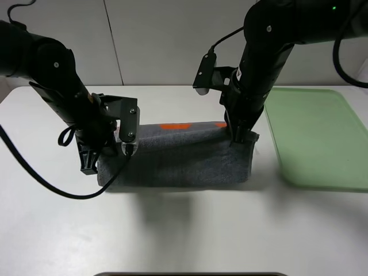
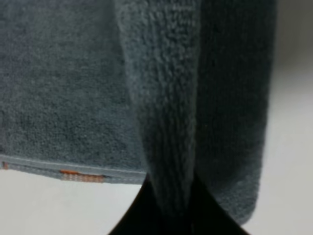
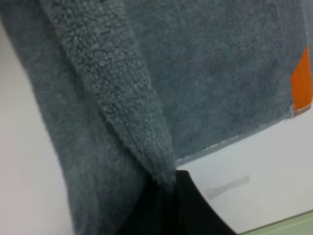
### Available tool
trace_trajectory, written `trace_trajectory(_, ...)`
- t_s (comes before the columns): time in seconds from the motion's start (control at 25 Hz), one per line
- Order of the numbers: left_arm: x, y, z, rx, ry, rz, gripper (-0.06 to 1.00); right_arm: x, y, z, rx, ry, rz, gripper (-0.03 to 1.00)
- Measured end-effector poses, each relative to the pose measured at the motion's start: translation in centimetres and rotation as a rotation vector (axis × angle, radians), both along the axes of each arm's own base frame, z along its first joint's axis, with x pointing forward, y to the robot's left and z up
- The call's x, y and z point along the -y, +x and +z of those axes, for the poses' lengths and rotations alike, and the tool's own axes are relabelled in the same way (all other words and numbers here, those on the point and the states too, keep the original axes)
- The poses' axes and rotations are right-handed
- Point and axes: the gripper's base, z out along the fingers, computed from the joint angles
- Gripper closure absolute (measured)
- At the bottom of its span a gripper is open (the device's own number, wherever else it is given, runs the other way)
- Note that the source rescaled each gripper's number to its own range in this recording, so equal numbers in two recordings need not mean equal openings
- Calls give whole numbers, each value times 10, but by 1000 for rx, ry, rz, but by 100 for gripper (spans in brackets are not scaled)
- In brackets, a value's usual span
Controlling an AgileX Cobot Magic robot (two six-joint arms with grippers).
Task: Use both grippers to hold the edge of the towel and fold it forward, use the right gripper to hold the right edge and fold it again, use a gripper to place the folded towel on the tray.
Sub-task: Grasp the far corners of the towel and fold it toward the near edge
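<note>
Currently the dark grey towel (image 1: 184, 158) lies doubled over on the white bench (image 1: 172, 236), its orange band (image 1: 175, 126) showing along the far side. The left pincer (image 1: 90, 165) pinches the towel's left end and the right pincer (image 1: 239, 138) pinches its right end; both wrist views show cloth bunched between black fingers. The pale green tray (image 1: 339, 172) sits near the towel's right end, not touching it.

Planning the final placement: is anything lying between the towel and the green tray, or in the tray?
Nothing visible. Only bare table separates the towel from the tray, and the part of the tray in view holds nothing. The right gripper holds the towel's end nearest it.
</note>
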Motion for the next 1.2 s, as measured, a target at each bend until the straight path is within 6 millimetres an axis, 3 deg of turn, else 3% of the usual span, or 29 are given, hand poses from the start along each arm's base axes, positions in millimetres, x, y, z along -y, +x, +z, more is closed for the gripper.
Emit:
trace_trajectory(0.48, 3, 39, 2, 57, -18, 33, 94, -3, 23, -18, 35, -32, -20, 97)
trace_trajectory(1.04, 6, 55, -22, 72, -22, 44, 94, 5, 44, -35, 108, 1, -38, 97)
trace_trajectory(1.2, 4, 61, -20, 118, -59, 83, 94, 4, 48, -36, 142, 16, -34, 97)
